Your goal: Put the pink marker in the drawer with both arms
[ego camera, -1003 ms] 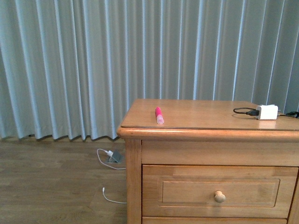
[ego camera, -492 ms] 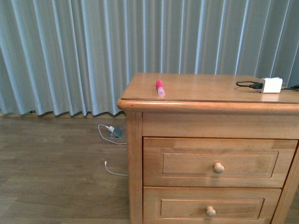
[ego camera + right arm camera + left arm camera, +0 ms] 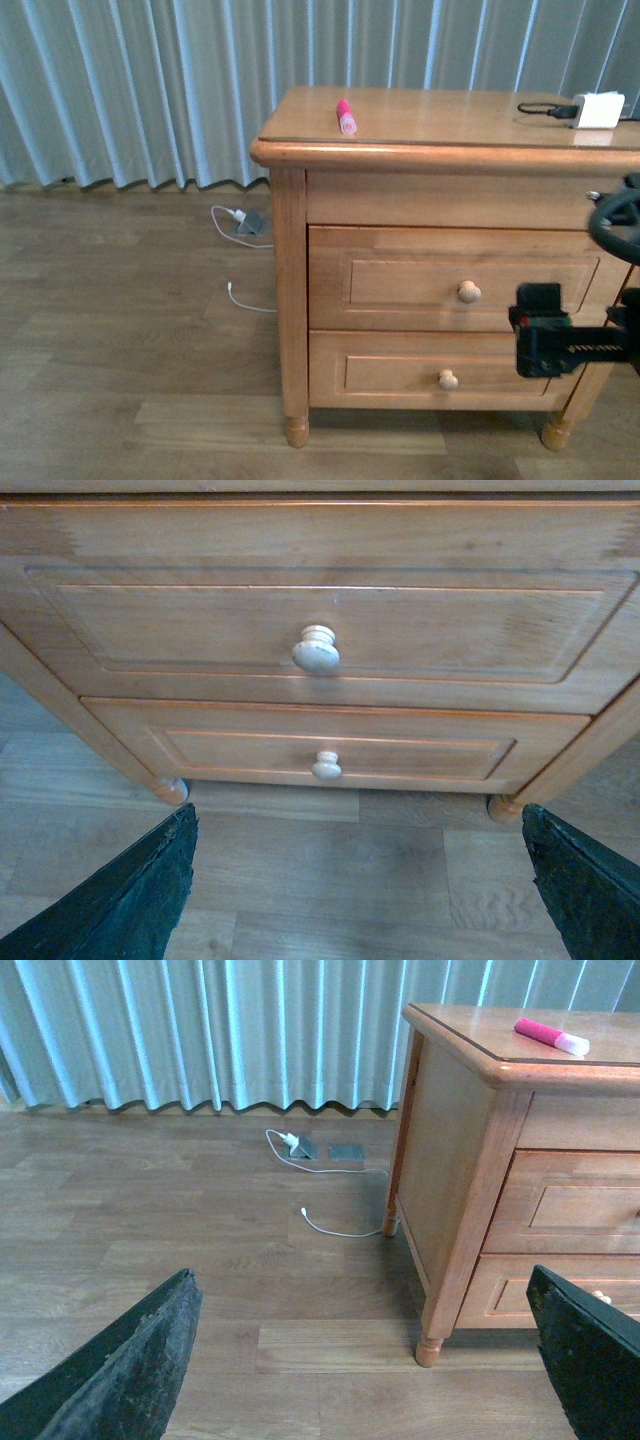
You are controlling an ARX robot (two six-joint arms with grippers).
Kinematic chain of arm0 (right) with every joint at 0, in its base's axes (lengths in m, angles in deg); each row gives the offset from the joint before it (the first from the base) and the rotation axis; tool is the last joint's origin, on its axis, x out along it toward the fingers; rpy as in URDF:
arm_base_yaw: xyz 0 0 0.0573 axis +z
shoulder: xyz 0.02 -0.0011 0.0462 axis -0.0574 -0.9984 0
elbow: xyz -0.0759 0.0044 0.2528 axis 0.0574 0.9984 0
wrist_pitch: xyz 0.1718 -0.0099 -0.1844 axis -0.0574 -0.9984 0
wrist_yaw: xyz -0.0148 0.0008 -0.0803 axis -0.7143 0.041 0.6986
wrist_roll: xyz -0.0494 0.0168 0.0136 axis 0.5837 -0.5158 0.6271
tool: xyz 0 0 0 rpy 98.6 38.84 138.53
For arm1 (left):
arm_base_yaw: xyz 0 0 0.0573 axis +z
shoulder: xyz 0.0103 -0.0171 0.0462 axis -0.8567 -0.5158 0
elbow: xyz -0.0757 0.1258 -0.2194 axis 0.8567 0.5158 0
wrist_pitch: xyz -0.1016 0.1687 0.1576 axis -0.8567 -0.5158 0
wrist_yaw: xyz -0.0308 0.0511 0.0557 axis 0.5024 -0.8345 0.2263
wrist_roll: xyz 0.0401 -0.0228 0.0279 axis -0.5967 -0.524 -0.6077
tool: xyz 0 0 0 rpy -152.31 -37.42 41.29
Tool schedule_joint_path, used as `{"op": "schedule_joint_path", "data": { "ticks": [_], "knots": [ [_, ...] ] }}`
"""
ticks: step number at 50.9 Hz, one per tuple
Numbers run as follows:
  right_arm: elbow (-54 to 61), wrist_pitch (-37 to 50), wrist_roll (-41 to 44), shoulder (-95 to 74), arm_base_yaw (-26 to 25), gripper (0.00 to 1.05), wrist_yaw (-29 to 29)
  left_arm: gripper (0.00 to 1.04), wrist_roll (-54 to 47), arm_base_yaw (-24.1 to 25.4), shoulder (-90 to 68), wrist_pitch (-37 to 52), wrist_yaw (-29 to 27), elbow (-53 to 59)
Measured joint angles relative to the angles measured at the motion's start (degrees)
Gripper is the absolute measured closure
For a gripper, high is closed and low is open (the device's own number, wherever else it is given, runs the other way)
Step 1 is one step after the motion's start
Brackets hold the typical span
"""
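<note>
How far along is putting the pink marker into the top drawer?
Done: nothing. The short bright-pink marker lies on the chest top, and the honey-brown wooden top drawer is shut. In hand: the open right claw faces the round knob. Left: opening the drawer, grasping the marker, placing it inside.

Left end effector (image 3: pixel 360 1275) and right end effector (image 3: pixel 358 810) agape
</note>
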Motion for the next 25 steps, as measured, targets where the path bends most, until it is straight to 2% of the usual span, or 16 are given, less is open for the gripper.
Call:
{"op": "schedule_joint_path", "data": {
  "ticks": [10, 25],
  "knots": [
    [-10.99, 2.03, -0.09, -11.82, 0.94, 0.08, 1.92, 0.06, 0.0, 0.0, 0.0, 0.0, 0.0, 0.0],
    [-21.62, 1.88, -0.09, -21.84, 1.62, 0.08, 2.51, 0.06, 0.0, 0.0, 0.0, 0.0, 0.0, 0.0]
  ]
}}
